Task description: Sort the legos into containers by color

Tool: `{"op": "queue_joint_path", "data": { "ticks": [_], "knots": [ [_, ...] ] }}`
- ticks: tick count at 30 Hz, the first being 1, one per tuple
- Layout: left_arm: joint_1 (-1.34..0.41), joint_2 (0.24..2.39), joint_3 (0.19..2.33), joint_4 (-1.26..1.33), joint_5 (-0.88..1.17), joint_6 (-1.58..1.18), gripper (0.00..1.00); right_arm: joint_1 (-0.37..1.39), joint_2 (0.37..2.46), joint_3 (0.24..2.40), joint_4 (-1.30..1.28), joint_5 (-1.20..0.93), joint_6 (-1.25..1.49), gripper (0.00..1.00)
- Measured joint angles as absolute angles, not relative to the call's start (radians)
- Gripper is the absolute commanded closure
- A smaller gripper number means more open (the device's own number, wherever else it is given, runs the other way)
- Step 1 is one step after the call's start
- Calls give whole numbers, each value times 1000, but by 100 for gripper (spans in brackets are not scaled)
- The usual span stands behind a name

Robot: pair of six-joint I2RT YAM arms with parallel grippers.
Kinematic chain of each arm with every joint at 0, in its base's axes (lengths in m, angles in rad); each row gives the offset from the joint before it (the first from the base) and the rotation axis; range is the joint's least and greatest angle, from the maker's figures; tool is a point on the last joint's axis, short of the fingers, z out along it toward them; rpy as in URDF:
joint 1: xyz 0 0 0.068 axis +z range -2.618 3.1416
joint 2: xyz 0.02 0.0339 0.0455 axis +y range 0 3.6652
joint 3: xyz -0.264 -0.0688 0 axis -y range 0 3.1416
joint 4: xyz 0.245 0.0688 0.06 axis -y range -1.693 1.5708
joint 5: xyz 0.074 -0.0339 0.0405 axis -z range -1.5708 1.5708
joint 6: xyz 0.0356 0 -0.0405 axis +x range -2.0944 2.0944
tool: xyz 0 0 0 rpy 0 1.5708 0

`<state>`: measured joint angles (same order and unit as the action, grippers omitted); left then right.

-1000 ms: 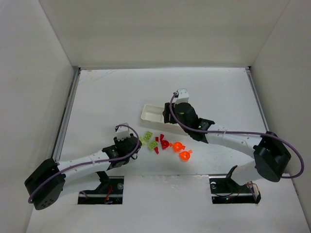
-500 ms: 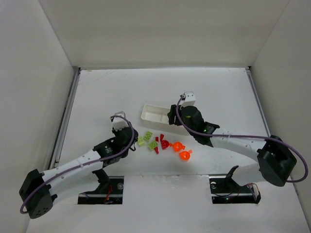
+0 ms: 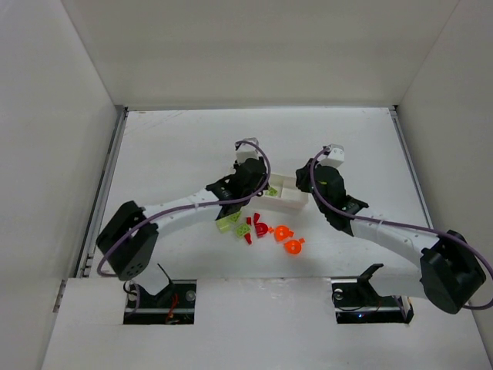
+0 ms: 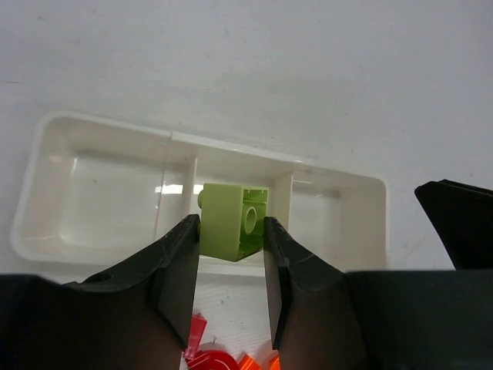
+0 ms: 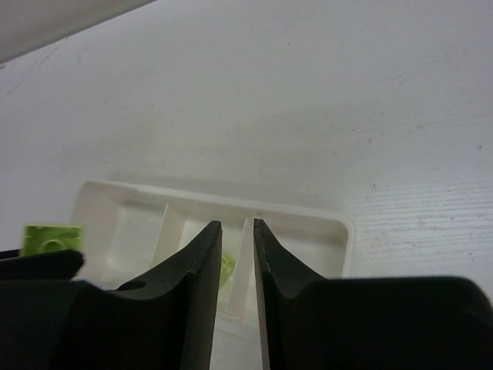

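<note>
My left gripper (image 4: 231,225) is shut on a lime green lego (image 4: 233,220) and holds it just above the middle compartment of the white tray (image 4: 100,200). From above, the left gripper (image 3: 258,185) sits at the left end of the tray (image 3: 291,198). My right gripper (image 5: 237,223) has its jaws close together above the tray's right end (image 3: 308,187). Another lime lego (image 5: 226,271) lies in the middle compartment. On the table lie three lime legos (image 3: 229,222), red legos (image 3: 260,226) and orange legos (image 3: 291,247).
The loose legos lie just in front of the tray, between the two arms. White walls enclose the table on three sides. The left arm's forearm (image 3: 185,210) stretches across the table's middle towards the tray.
The left arm has swung from the lego pile up to the tray, carrying the lime lego. The right gripper has shifted right. The right jaws have narrowed.
</note>
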<state>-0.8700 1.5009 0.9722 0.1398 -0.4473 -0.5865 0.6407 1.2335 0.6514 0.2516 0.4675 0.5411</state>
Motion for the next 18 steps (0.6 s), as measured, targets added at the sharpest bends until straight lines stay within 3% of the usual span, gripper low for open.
{"op": "queue_joint_path", "data": {
  "ticks": [6, 10, 16, 18],
  "knots": [
    [-868, 1692, 1085, 161, -375, -557, 80, 634, 1225, 638, 255, 468, 561, 63],
    [-869, 1744, 1109, 173, -364, -549, 77, 625, 1211, 636, 255, 468, 569, 49],
    [-869, 1779, 1109, 176, -367, -541, 73, 625, 1120, 582, 234, 501, 587, 42],
    [-869, 1779, 1109, 181, -374, -531, 67, 671, 1064, 550, 174, 522, 603, 38]
  ]
}}
